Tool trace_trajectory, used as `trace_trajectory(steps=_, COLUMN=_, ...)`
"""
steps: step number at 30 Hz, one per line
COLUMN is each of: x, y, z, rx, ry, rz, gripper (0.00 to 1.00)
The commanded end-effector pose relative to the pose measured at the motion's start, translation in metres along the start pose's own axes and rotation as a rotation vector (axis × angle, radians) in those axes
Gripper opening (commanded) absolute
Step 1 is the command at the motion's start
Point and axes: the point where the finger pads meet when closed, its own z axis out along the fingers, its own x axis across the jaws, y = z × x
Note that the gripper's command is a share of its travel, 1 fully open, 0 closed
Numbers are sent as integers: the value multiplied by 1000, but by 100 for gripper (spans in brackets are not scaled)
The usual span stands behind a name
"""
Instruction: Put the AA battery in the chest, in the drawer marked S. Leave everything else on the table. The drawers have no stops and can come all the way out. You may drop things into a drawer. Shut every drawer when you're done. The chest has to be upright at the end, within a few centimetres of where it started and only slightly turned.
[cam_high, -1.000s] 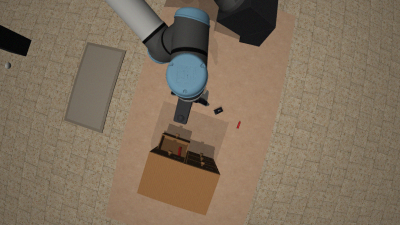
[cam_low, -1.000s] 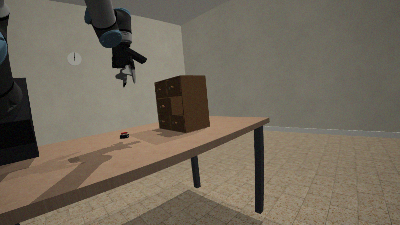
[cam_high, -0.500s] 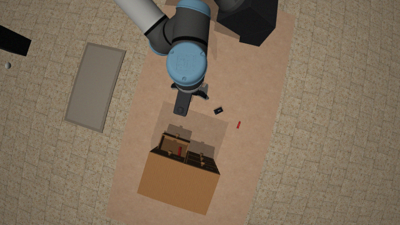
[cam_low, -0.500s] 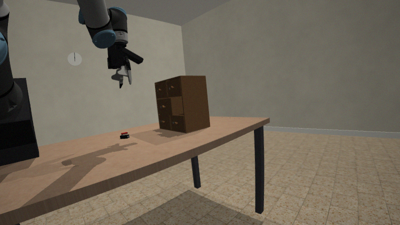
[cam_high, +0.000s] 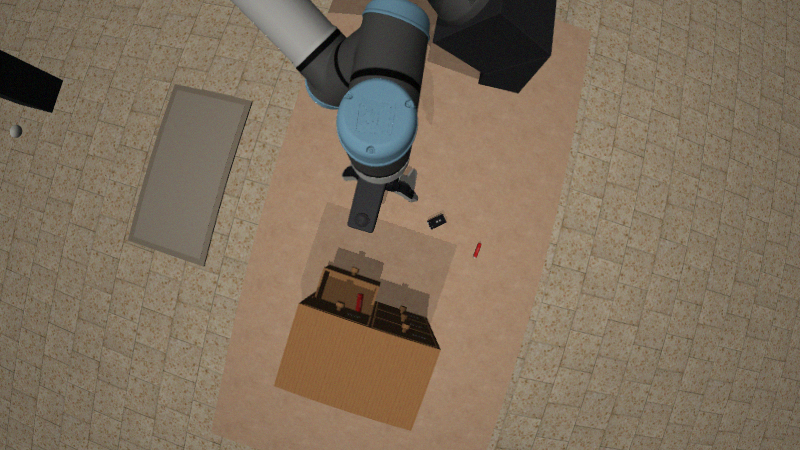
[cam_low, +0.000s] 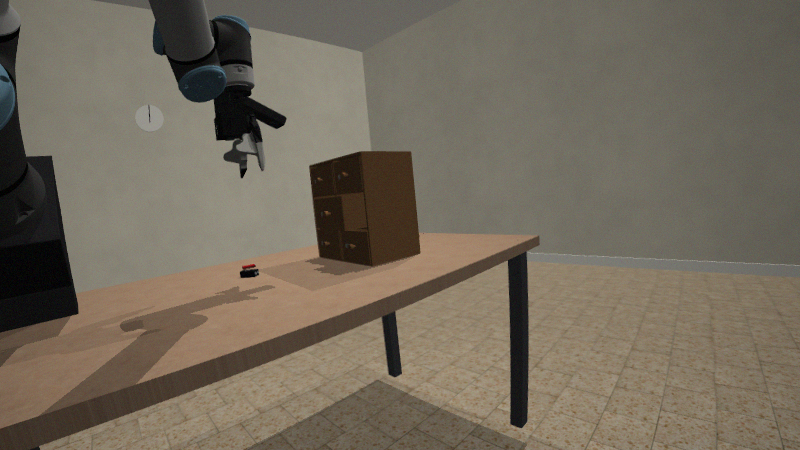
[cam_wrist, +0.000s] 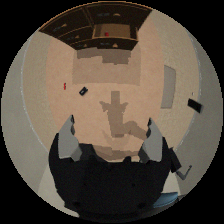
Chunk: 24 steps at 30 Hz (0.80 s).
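Gripper (cam_high: 381, 185) (cam_low: 252, 171) (cam_wrist: 111, 117) hangs high, fingers wide apart, holding nothing. Battery (cam_high: 359, 302) (cam_wrist: 106, 34), probably the red cylinder, lies in the open drawer (cam_high: 369, 279) (cam_low: 330, 215) (cam_wrist: 122, 38); label unreadable. From above: battery between 6 and 7 o'clock from gripper, long axis about 12–6. Likely next: push drawer shut toward 6–7 o'clock, squarely, or chest (cam_high: 358, 369) (cam_low: 391, 207) (cam_wrist: 65, 22) may turn.

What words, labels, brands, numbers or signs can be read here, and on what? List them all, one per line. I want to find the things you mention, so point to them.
None can be read with certainty.
Dark brown drawer fronts of the wooden chest (cam_high: 358, 363) (cam_low: 391, 207): faint pale marks, too small and blurred.
Light-blue round arm cap (cam_high: 377, 120): faint raised marks, illegible.
Small black block on the table (cam_high: 436, 221) (cam_low: 249, 278) (cam_wrist: 83, 91): pale specks, unreadable.
White round wall clock (cam_low: 149, 118): hand visible, no readable numbers.
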Motion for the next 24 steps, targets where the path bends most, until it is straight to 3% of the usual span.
trace_trajectory(steps=1, x=0, y=-2, z=2, rx=28, ry=-2, rz=0, gripper=100)
trace_trajectory(steps=8, x=0, y=-4, z=5, rx=65, ry=0, rz=0, gripper=100)
trace_trajectory(steps=24, x=1, y=-14, z=16, rx=213, ry=1, rz=0, gripper=100)
